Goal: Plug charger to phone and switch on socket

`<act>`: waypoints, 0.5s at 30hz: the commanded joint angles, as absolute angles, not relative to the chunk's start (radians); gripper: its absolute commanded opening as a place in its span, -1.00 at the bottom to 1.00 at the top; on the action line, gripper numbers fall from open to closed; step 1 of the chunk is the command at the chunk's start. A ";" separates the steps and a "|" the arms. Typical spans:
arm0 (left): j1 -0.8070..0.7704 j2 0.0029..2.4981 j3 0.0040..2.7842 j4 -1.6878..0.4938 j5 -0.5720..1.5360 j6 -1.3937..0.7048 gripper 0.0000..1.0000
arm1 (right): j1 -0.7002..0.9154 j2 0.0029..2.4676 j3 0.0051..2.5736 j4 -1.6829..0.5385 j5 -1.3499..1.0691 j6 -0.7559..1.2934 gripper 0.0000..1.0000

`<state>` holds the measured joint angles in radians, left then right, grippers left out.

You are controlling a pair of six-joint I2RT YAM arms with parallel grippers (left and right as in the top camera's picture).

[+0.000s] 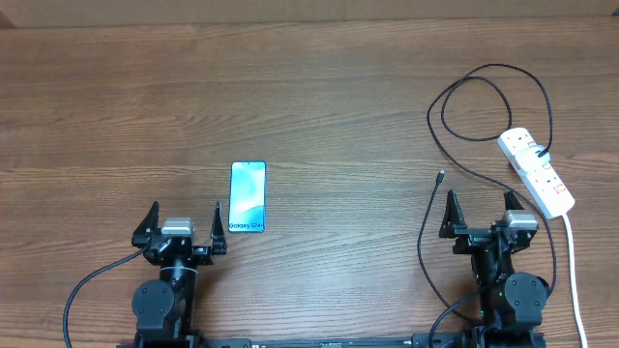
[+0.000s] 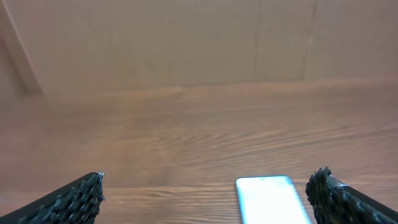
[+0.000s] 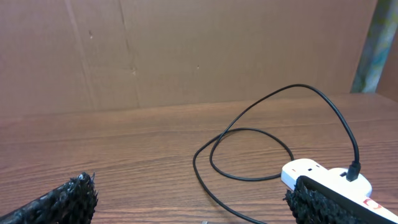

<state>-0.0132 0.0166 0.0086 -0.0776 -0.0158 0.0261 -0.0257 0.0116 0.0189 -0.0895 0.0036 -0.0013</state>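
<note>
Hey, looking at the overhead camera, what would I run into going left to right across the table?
left gripper → phone → charger's connector tip → right gripper → white power strip

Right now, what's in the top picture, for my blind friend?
A phone lies on a wooden table by the open left gripper. Far right, a black charger loops from a white socket, its tip loose by the open right gripper.
</note>
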 commanded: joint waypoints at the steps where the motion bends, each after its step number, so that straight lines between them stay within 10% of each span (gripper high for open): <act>1: -0.020 0.006 0.005 -0.078 0.027 -0.223 0.99 | -0.028 0.003 0.008 -0.084 -0.001 -0.008 1.00; 15: -0.021 0.053 0.022 -0.088 0.230 -0.297 1.00 | -0.028 0.003 0.008 -0.084 -0.001 -0.008 1.00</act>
<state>-0.0132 0.0235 0.0090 -0.0631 0.1722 -0.2649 -0.0257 0.0116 0.0189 -0.0902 0.0036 -0.0006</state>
